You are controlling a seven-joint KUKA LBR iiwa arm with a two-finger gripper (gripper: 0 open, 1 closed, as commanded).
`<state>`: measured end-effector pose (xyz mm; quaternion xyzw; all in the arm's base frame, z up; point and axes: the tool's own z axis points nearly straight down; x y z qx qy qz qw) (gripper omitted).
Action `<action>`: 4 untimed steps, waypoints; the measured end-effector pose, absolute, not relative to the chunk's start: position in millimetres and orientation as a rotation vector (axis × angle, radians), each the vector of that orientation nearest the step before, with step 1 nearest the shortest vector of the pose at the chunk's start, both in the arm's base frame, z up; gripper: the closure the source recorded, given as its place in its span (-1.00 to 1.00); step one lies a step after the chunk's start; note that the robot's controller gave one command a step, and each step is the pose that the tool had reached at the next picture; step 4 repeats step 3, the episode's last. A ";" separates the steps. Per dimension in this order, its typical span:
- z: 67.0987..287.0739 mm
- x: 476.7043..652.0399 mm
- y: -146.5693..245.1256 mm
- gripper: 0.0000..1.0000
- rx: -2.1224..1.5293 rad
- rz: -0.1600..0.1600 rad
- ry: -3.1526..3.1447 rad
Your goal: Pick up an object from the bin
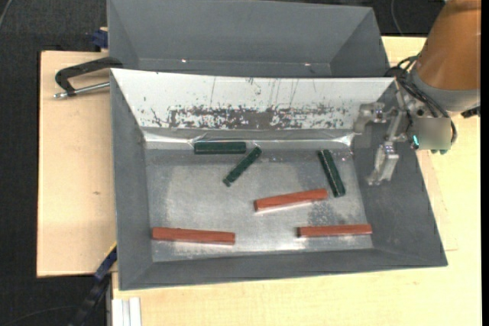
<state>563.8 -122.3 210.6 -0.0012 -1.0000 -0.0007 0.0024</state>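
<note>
1. In the middle of the frame we see the grey metal bin (pixel 128 187). Its left wall slopes down to a scuffed floor.
2. On that floor, at the lower left, lies a long red bar (pixel 192 236), nearly level and close to the front wall.
3. Further up and a little to the right, a flat green bar (pixel 220 148) lies along the foot of the back wall.
4. Just beside its right end we find a slanted green bar (pixel 242 166), which runs down toward the lower left. The two are close, but we cannot tell whether they touch.
5. Near the middle of the floor lies a middle red bar (pixel 290 201), its right end tipped slightly upward in the frame.
6. Right of it stands a steep green bar (pixel 331 172), almost vertical in the frame, with its lower end near the middle red bar's right end.
7. Below these, at the lower right, a short red bar (pixel 335 230) lies level, apart from the rest.
8. At the right, the gripper (pixel 380 170) hangs over the bin's sloping right wall. The steep green bar is the nearest thing to it, just to its left. We cannot tell whether the claw is spread or pressed together.
9. At the upper right edge we see the arm's orange cover (pixel 454 34).
</note>
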 end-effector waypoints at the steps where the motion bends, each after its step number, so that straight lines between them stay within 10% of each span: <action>1: 66.2 542.3 -59.4 -1.00 0.021 -0.006 -3.134; 2: 70.8 544.9 -61.7 1.00 0.018 -0.001 -3.143; 3: 239.0 545.0 -60.7 1.00 0.163 0.003 -3.152; 4: 239.0 545.0 -60.7 1.00 0.163 0.003 -3.152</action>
